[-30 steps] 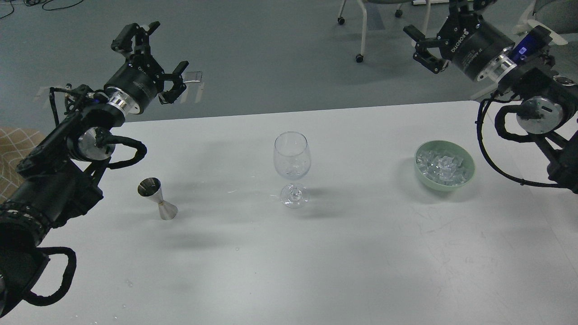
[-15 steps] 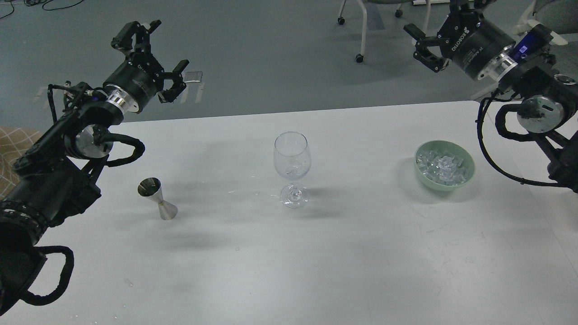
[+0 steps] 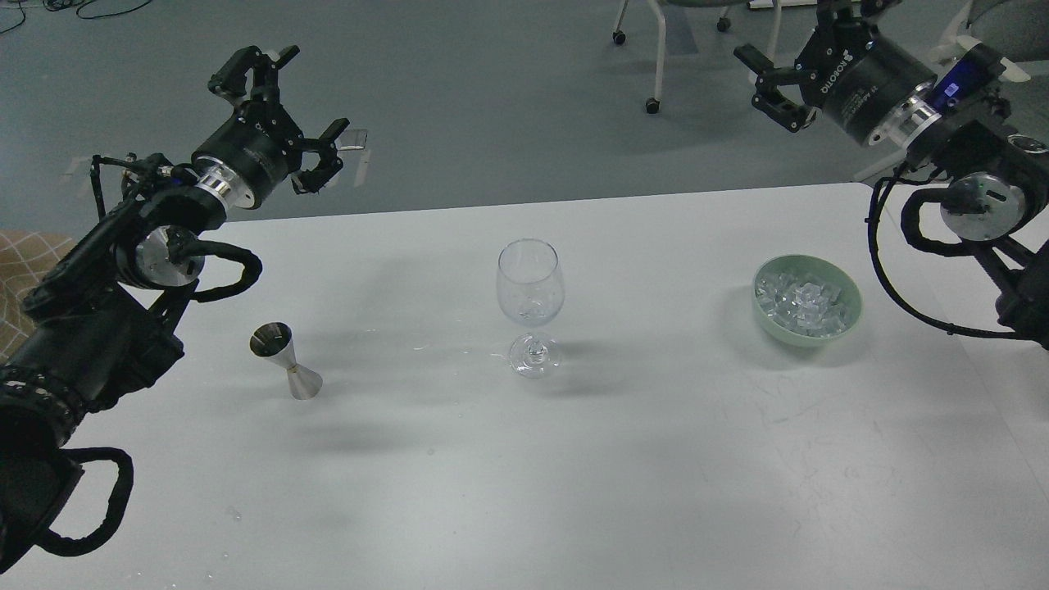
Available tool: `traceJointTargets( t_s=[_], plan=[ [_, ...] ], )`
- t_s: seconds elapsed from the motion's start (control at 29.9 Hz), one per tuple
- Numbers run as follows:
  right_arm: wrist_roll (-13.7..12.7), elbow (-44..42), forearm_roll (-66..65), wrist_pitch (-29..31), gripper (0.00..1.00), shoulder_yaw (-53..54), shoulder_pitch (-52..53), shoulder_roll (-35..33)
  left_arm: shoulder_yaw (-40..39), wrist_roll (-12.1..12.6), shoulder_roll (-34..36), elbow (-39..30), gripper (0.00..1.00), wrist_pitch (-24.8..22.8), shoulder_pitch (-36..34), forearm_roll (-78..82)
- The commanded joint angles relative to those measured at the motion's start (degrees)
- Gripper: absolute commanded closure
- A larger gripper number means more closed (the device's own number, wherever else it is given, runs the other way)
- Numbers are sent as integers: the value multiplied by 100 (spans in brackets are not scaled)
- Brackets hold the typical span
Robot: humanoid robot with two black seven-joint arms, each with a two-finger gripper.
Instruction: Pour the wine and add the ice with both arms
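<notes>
A clear wine glass stands upright at the table's middle; something clear lies low in its bowl, and I cannot tell whether it is wine or ice. A steel jigger stands to its left. A green bowl of ice sits to the right. My left gripper is open and empty, raised beyond the table's far left edge. My right gripper is open and empty, raised beyond the far right edge, with its upper finger cut off by the frame.
The white table has small droplets near the glass foot. Chair legs on castors stand on the grey floor behind the table. A tan checked cloth lies at the left edge.
My left gripper has shifted slightly right and down. My right gripper has not moved. Glass, jigger and bowl have not moved.
</notes>
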Motion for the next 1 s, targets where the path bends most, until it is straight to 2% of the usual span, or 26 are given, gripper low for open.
traceJointTargets(
  t_s=[0.0, 0.3, 0.43, 0.57, 0.64, 0.77, 0.97],
  plan=[
    [0, 4, 0, 0, 0, 1, -3, 24, 0, -6, 8, -84, 2, 0, 8, -10],
    [9, -5, 0, 0, 0, -8, -3, -12, 0, 21, 34, -145, 2, 0, 26, -10],
    [9, -5, 0, 0, 0, 1, -3, -12, 0, 222, 341, -408, 3, 0, 122, -211],
    [9, -5, 0, 0, 0, -8, -12, -12, 18, 521, 1016, -1337, 5, 0, 595, -896],
    [9, -5, 0, 0, 0, -8, -12, -12, 27, 557, 1299, -1673, 5, 0, 816, -1064],
    [9, -5, 0, 0, 0, -8, -30, -20, 27, 644, 2299, -2884, 5, 0, 1754, -1932],
    [9, -5, 0, 0, 0, -8, -47, -20, 18, 820, 3468, -4107, 5, 0, 2740, -3426]
  ],
)
